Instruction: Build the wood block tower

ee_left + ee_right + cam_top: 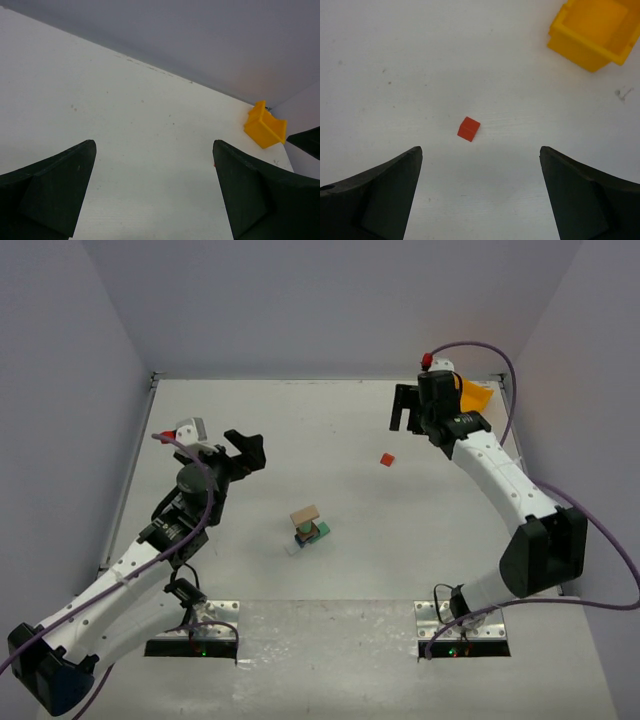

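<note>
— Was there any writing to read in these views?
— None. No letters, numbers or brand marks could be made out.
— Not even on the wood block tower [307, 527]?
— Its faces were too small to tell. The red block [469, 129] and the yellow bin [575, 50] showed plain colour only.

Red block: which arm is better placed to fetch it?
Right, probably. The right claw, open, hangs close to the red block, framing it in its wrist view. The left claw, also open, is farther from it.
</note>
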